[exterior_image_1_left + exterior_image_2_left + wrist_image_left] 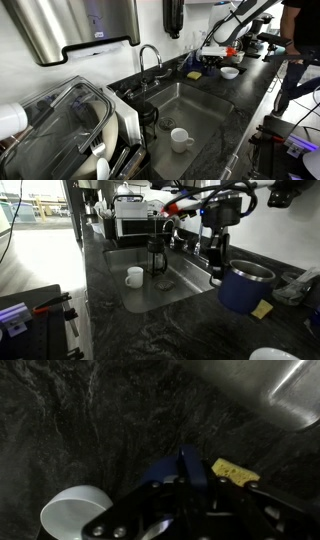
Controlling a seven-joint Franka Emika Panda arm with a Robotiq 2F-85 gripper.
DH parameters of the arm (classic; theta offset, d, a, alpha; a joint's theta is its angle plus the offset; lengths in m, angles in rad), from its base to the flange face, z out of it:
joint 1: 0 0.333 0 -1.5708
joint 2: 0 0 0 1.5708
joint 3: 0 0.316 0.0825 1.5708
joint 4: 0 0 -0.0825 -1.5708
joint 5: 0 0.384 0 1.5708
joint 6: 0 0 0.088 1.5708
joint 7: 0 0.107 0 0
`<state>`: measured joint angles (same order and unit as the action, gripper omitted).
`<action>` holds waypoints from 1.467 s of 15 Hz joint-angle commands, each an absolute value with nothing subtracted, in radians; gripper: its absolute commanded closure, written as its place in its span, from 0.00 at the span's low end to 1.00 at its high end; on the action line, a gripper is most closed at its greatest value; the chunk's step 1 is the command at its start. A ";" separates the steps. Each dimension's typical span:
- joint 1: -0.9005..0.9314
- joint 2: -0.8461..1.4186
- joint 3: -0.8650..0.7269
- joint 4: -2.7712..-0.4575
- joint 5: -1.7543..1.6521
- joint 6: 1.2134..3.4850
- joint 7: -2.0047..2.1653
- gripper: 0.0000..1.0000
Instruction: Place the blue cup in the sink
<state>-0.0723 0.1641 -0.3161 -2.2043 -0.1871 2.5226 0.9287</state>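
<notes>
Fingers [217,272] clenched on the handle of the blue cup [245,292]. Cup upright above the dark counter [180,332], beside the sink [158,296]. A white mug [135,276] stands inside the sink.

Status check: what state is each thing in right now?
blue cup: upright, held above the counter, not yet in the sink.
gripper: closed on the cup's handle.
white mug: upright in the sink.
white bowl: upright on the counter, empty.
faucet: no stream visible.
</notes>
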 commanded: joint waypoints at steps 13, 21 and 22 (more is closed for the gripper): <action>-0.084 -0.212 -0.157 -2.595 0.019 2.470 0.059 0.96; -0.093 -0.180 -0.143 -2.584 0.014 2.491 0.085 0.83; -0.093 -0.180 -0.143 -2.584 0.014 2.491 0.085 0.83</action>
